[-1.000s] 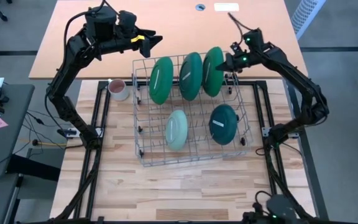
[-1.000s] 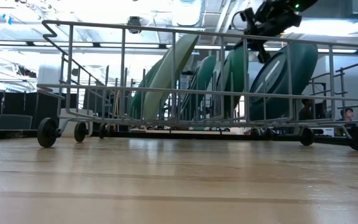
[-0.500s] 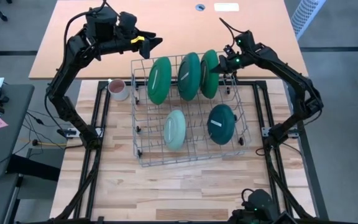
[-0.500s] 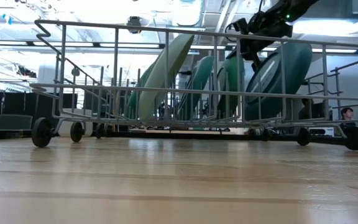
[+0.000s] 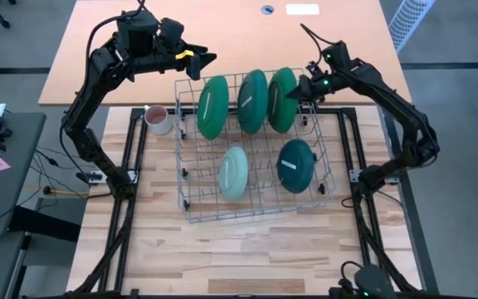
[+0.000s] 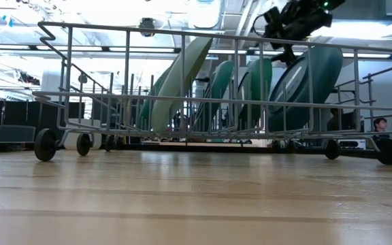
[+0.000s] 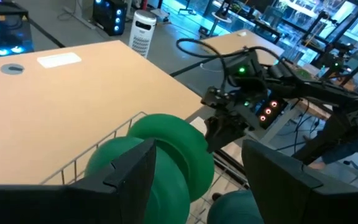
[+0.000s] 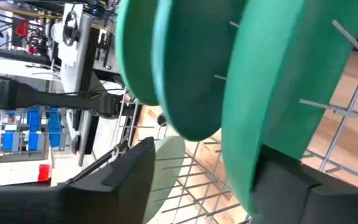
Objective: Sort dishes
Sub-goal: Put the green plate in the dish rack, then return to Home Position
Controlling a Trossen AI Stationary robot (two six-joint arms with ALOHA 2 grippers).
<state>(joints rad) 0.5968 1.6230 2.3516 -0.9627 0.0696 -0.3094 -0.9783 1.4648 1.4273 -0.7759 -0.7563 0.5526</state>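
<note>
A wire rack (image 5: 191, 187) is seen on the wooden table (image 5: 247, 249). Three large green plates (image 5: 254, 101) are stood upright along its far row, a teal plate (image 5: 297, 165) and a mint plate (image 5: 234, 173) nearer. The right gripper (image 5: 299, 93) is spread wide beside the rightmost plate. The left gripper (image 5: 208, 56) is held open, empty, above the rack's far left corner.

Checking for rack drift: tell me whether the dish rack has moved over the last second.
Yes. The dish rack slid slightly left, toward the mug.
</note>
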